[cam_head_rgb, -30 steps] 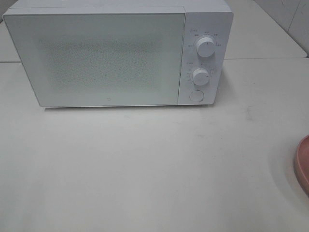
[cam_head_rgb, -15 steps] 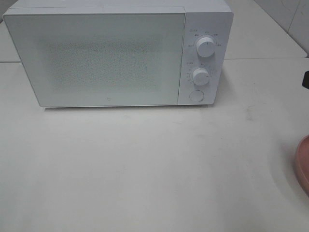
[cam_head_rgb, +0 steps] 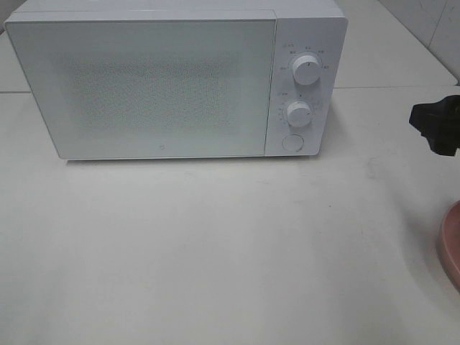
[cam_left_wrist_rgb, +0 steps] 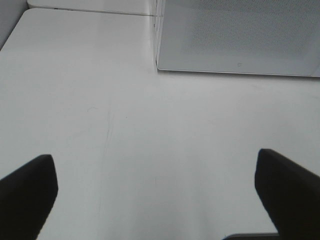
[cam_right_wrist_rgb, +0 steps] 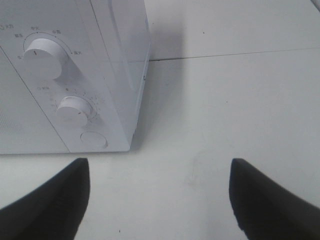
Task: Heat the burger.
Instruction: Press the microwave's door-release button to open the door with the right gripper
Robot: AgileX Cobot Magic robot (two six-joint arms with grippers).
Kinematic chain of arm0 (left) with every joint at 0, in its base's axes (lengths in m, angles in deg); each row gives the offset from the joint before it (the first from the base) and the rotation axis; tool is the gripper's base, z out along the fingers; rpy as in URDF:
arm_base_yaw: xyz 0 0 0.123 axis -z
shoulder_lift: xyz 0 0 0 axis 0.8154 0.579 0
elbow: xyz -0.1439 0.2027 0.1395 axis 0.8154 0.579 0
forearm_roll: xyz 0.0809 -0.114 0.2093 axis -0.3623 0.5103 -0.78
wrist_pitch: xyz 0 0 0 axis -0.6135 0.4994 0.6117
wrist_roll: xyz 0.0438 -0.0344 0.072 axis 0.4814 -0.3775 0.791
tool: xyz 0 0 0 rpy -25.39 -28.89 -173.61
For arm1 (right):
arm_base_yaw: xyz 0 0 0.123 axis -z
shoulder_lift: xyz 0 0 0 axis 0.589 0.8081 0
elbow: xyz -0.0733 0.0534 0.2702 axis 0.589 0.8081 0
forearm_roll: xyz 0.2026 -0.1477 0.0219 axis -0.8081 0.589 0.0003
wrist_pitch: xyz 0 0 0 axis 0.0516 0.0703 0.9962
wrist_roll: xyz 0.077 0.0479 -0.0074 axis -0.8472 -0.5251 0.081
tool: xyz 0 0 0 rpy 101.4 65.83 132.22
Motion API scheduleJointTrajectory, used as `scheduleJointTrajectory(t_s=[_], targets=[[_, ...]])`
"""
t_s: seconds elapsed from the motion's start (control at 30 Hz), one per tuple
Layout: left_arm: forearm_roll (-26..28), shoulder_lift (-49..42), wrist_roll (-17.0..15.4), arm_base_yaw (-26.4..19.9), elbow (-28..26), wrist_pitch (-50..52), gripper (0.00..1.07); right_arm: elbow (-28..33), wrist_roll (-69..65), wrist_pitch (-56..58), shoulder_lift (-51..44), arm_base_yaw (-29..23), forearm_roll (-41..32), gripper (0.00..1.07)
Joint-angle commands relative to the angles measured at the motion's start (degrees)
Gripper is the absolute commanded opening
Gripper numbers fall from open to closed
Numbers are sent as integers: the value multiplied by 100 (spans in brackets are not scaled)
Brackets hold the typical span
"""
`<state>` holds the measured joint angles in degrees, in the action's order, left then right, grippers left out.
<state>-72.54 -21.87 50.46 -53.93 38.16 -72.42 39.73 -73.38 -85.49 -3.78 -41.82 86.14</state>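
Status: burger not in view | door (cam_head_rgb: 144, 86) shut | left gripper (cam_left_wrist_rgb: 155, 167) wide, empty | right gripper (cam_right_wrist_rgb: 159, 170) wide, empty, near microwave (cam_right_wrist_rgb: 115, 60) | judged next: press round button (cam_right_wrist_rgb: 94, 139) squarely, avoid dials (cam_right_wrist_rgb: 45, 56).

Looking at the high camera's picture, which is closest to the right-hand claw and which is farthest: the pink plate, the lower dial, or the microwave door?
1. Pink plate, at the picture's right edge, nearest the right gripper.
2. Lower dial, to the gripper's left, beside the door.
3. Microwave door, farthest left.
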Motion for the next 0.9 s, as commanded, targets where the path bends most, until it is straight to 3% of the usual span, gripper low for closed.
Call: scheduleJointTrajectory(t_s=[0.03,0.3,0.43,0.57,0.9], targets=[[-6,-115,23,11,11,86,100,206,178,-1049,435,-17,40,74],[-6,-115,23,11,11,86,100,533,533,-2252,1192,-74,-57,74],[-6,-115,23,11,11,86,100,613,1220,-2767,1639,-653,-745,74],[-6,-115,23,11,11,86,100,613,2057,-3289,2080,-1484,-1948,74],[-6,-115,23,11,11,86,100,602,2389,-4452,2739,-2859,-3627,74]])
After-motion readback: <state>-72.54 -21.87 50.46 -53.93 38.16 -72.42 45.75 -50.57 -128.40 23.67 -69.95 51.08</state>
